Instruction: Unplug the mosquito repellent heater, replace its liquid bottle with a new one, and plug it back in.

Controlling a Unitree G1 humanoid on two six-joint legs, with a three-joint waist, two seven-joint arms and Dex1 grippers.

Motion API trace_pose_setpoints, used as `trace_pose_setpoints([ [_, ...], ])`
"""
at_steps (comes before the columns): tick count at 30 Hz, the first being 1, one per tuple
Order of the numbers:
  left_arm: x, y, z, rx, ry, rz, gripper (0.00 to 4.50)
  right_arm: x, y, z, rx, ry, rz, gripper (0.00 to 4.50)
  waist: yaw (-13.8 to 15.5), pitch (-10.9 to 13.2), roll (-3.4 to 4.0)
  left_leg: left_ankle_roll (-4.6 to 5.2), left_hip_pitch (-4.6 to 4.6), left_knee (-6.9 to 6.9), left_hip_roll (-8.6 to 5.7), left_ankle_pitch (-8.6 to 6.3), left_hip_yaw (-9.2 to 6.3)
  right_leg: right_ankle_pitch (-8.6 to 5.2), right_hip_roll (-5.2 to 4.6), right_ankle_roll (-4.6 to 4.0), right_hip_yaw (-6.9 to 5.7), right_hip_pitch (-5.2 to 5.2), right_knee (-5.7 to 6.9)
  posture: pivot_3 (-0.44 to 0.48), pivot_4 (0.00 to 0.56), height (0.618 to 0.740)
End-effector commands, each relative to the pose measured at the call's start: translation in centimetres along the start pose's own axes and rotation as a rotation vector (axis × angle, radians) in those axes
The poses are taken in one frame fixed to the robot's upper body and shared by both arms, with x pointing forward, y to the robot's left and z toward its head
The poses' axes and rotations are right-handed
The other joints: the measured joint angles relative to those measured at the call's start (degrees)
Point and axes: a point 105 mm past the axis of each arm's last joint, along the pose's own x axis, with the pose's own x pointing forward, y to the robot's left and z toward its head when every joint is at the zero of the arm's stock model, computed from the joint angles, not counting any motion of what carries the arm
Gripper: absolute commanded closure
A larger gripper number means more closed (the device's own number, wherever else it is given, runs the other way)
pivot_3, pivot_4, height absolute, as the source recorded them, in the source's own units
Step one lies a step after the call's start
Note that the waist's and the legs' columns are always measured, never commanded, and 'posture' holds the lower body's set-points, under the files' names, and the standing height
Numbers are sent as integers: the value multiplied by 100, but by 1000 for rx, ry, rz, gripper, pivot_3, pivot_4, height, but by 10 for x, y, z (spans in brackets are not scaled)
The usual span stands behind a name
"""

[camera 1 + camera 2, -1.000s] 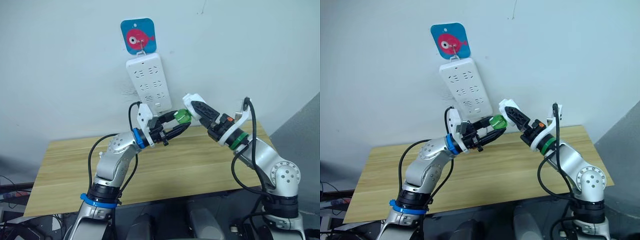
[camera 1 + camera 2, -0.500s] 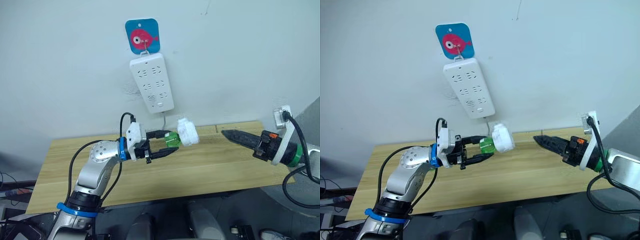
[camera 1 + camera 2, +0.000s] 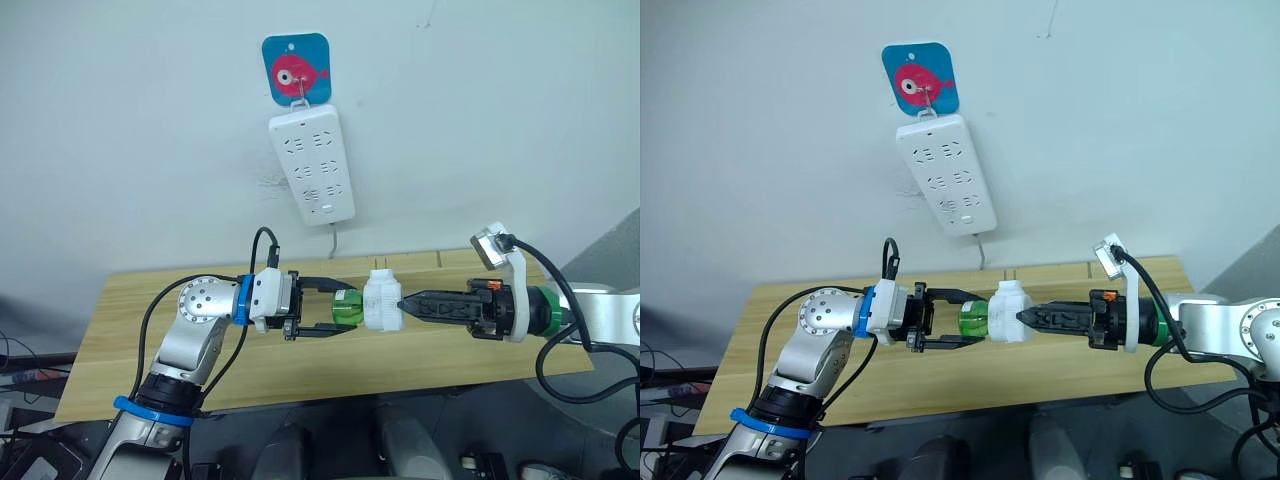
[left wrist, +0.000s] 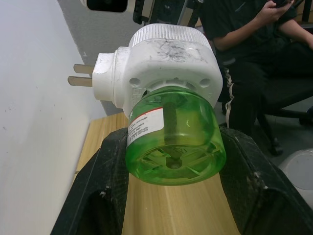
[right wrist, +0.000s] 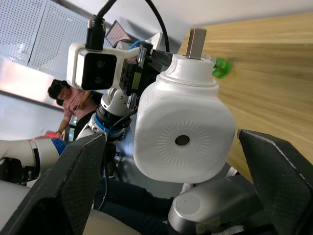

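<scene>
At frame centre, above the counter (image 3: 130, 330), my left tool (image 3: 335, 312) clamps the green bottle (image 3: 347, 308) of the mosquito repellent heater (image 3: 381, 303). Its long axis lies sideways, prongs up. My right tool (image 3: 404, 305), fingers spread, faces its white cap.

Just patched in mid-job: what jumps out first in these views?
The mosquito repellent heater, prongs up, hangs in mid-air over the wooden table, its green liquid bottle clamped in the left gripper. The right gripper meets the heater head-on, jaws spread either side. Behind, a white power strip hangs on the wall under a fish hook plate.
</scene>
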Motion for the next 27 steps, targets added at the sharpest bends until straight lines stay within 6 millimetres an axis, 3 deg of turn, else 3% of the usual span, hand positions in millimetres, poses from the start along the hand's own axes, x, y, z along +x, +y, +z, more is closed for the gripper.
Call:
trace_pose_setpoints([
  [1,5,0,10,42,-31,-9,2261,5,10,3,-14,-10,51,0,18,0,0,0,-1,0,-1,0,-2,1,0,0,-3,0,-3,-175,181,740],
  [11,9,-2,13,55,-47,-21,2261,23,13,0,17,-20,113,0,31,0,0,1,-3,0,-1,0,-10,2,-2,0,-9,1,-4,-175,181,740],
  [14,10,-1,15,53,-55,-14,2261,27,13,0,25,-23,126,570,31,0,0,0,-3,1,-1,0,-11,2,-2,-1,-10,1,-4,-175,181,740],
  [17,11,-2,18,55,-57,-27,2261,28,15,0,22,-22,136,1467,31,0,0,1,-3,1,-2,0,-11,2,-2,-1,-9,2,-4,-175,181,740],
  [20,11,-5,21,-8,-36,-91,2261,29,16,0,13,-18,140,1468,31,0,0,1,-3,1,-2,0,-13,2,-2,-1,-11,2,-3,-167,183,740],
  [23,8,-8,22,-139,58,-192,2261,28,19,0,-6,-15,148,1468,30,3,-3,0,-6,2,-1,0,-22,2,0,-1,-16,2,-1,-161,182,740],
  [27,-12,-5,29,-719,210,-321,2261,27,26,-3,-121,28,163,1468,3,11,-8,1,-7,6,-5,0,-26,-7,23,14,-23,4,4,-156,179,740],
])
